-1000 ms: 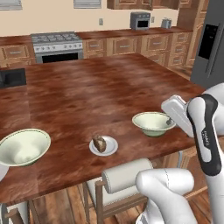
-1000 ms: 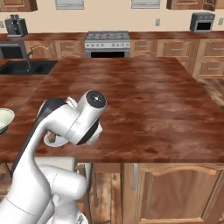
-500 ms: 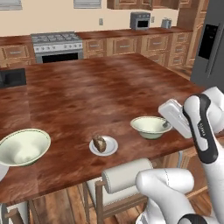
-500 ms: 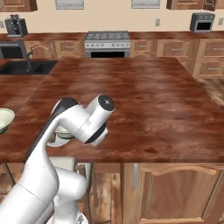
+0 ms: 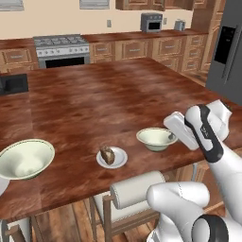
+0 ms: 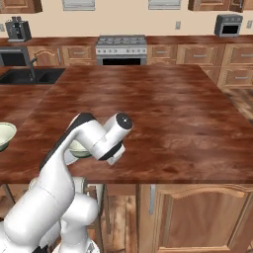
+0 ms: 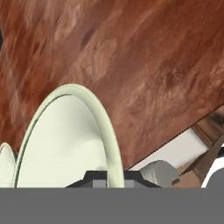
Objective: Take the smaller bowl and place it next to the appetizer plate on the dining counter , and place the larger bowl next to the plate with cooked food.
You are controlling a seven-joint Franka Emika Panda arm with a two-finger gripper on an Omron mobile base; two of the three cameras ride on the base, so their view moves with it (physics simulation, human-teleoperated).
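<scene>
The smaller bowl (image 5: 154, 139), cream inside, sits low over the dining counter (image 5: 94, 104), a short way right of the appetizer plate (image 5: 112, 158) with its dark brown chunk. My gripper (image 5: 173, 137) is shut on the bowl's right rim. In the hand view the bowl's rim (image 7: 98, 118) runs between my gripper's (image 7: 107, 176) two tips. I cannot tell whether the bowl touches the wood. The larger bowl (image 5: 23, 159) stands near the counter's left front edge, and its rim (image 6: 5, 134) shows in the right base view. The plate with cooked food is out of view.
A white-cushioned stool (image 5: 134, 189) stands under the counter's front edge below the appetizer plate. A stove (image 5: 61, 47) and a microwave line the far wall counter, and a sink is nearer, at the left. A fridge (image 5: 229, 42) stands at the right.
My gripper has carried the smaller bowl leftward and slightly down, closer to the appetizer plate. The larger bowl and the plate have stayed put.
</scene>
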